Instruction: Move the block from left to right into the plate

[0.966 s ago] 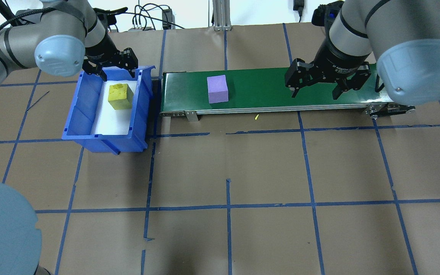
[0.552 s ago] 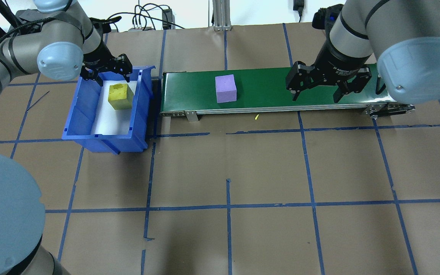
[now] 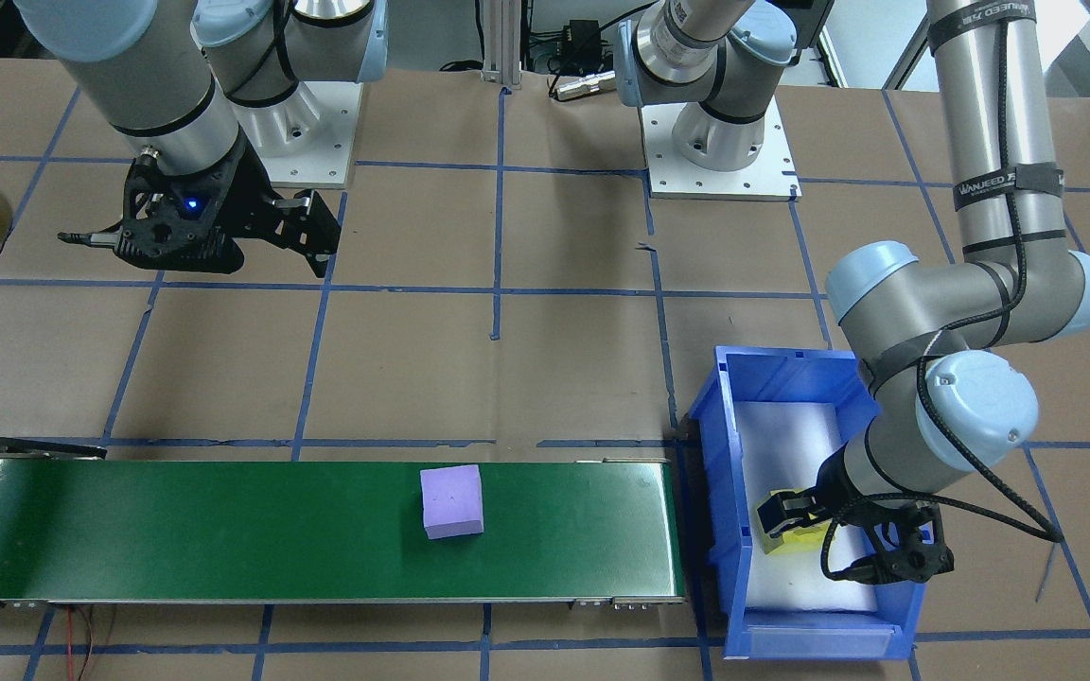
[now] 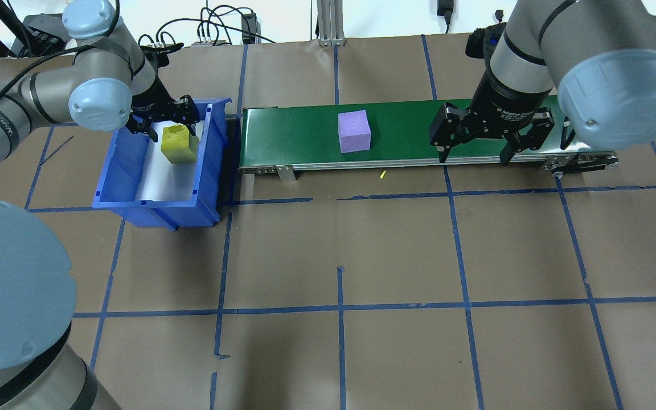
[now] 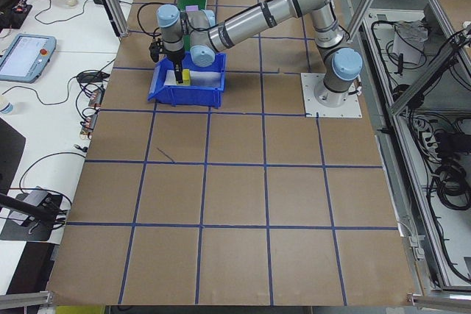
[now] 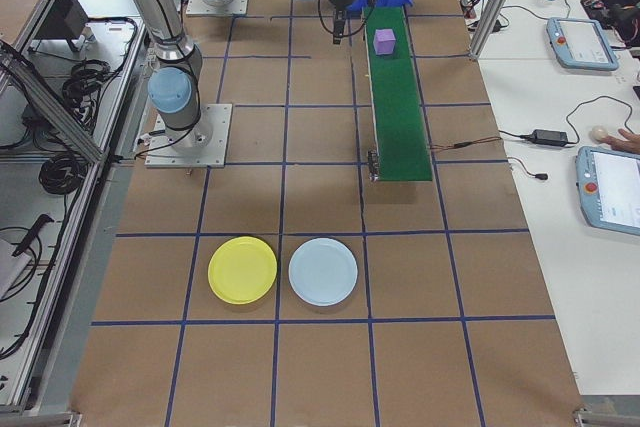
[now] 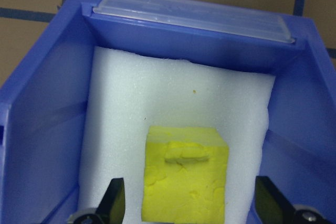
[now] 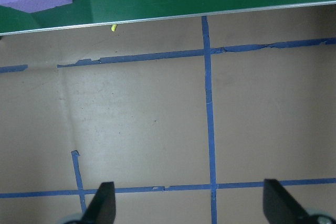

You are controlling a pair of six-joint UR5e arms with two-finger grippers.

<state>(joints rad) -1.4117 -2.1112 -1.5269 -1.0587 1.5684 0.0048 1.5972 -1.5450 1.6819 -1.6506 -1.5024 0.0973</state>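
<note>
A: What's changed with the purple block [image 4: 354, 131]?

B: It has ridden further along the belt [image 4: 408, 136] toward the right end, now mid-belt. The right gripper [image 4: 475, 147], wide open and empty, waits near that end.

A: And the left gripper [image 4: 162, 124]?

B: It has dropped into the bin [image 4: 128, 171], jaws open astride the yellow block [image 7: 185, 174], not gripping. Both plates sit empty, well off the belt's end.

Left gripper [image 4: 163, 121] lowered, jaws spread wide; right gripper [image 4: 474, 149] hovering, jaws spread wide.
</note>
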